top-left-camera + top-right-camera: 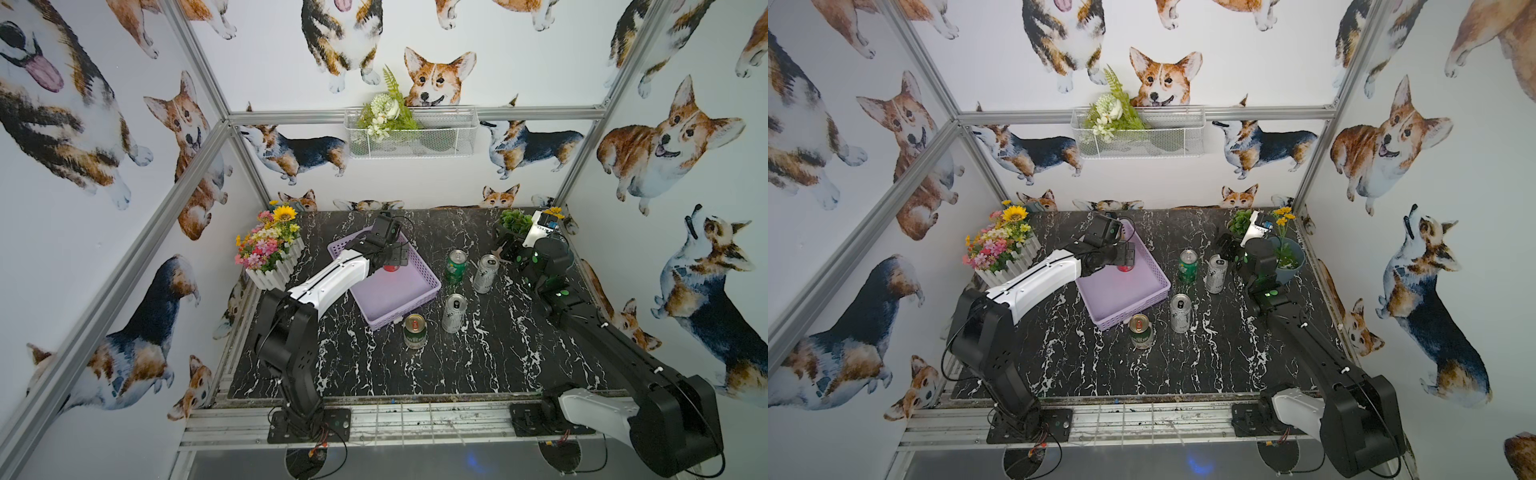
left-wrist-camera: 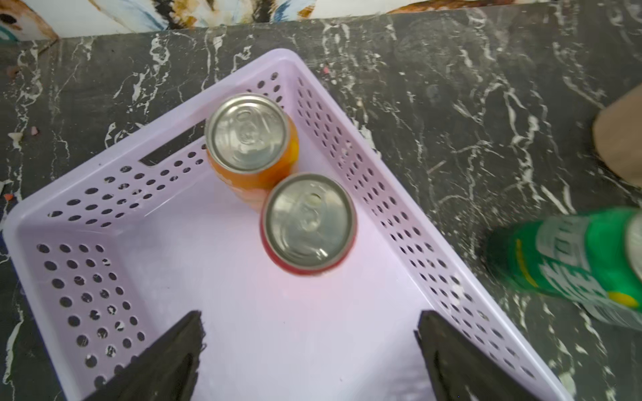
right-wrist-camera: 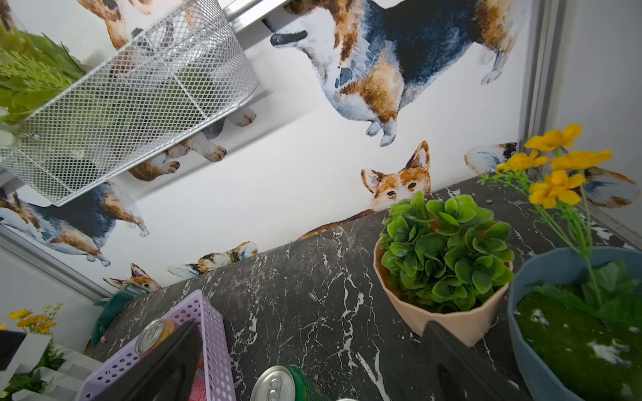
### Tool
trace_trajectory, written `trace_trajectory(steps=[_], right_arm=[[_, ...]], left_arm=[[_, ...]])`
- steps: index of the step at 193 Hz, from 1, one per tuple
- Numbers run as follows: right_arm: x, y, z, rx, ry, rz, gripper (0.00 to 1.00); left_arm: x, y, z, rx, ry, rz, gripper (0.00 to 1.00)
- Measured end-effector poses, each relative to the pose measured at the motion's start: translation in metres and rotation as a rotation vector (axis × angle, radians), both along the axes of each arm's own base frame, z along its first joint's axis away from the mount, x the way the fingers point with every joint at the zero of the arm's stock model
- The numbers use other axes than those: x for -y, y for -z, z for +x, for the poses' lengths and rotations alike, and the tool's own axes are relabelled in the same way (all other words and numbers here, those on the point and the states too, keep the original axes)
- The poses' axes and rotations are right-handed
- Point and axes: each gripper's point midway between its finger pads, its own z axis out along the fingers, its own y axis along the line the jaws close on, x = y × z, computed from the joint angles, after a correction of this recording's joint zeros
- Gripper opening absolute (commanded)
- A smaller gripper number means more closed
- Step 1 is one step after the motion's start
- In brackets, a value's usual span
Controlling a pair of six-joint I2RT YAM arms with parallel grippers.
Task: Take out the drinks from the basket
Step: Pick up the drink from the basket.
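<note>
The left gripper [image 2: 310,319] hangs over the basket with its two black, wedge-shaped fingers spread wide and nothing between them. Its arm rises from the near table edge, the white forearm slanting up across the basket's near-left side and the wrist bent downward. Beyond the fingers the red can [image 2: 307,222] stands upright on the smooth floor of the basket [image 2: 104,277], just beside the orange can [image 2: 248,133], which sits in a corner next to a wall with a handle slot. Both show dull silver lids with pull tabs. The basket is shallow lavender plastic, and its sloping walls are punched with round holes.

The right gripper [image 3: 311,326] is also spread wide and empty. Its black arm stretches along the right side of the table, with the wrist raised near a faceted peach pot [image 3: 451,323] of glossy green leaves.

Four more cans stand upright outside the basket on the black, white-veined table [image 1: 478,365]. A green can [image 1: 456,266] stands just beside a taller silver can [image 1: 485,273], a second silver can [image 1: 454,312] is nearer, and a second green can [image 1: 414,330] stands by the basket's near corner
</note>
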Motion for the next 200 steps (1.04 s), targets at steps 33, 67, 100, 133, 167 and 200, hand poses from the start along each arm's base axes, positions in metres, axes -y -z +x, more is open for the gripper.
trace_trajectory(steps=[33, 67, 100, 133, 167, 200], right_arm=[[0.003, 0.0, -0.006, 0.003, 0.005, -0.001, 1.0], [0.005, -0.008, -0.007, 0.03, 0.009, 0.004, 1.0], [0.005, -0.007, -0.007, 0.029, 0.009, 0.004, 1.0], [0.005, -0.005, -0.008, 0.025, 0.01, 0.003, 1.0], [0.005, -0.005, -0.008, 0.025, 0.013, 0.002, 1.0], [0.006, -0.004, -0.008, 0.024, 0.016, 0.001, 1.0]], left_arm=[[0.012, 0.019, 0.022, -0.027, 0.015, 0.024, 1.0], [0.01, 0.038, 0.035, -0.059, -0.002, 0.054, 0.96], [0.011, 0.055, 0.039, -0.087, -0.003, 0.081, 0.83], [0.012, 0.057, 0.047, -0.081, -0.009, 0.087, 0.54], [0.012, 0.057, 0.048, -0.073, -0.018, 0.094, 0.21], [0.012, 0.056, 0.048, -0.076, -0.013, 0.094, 0.0]])
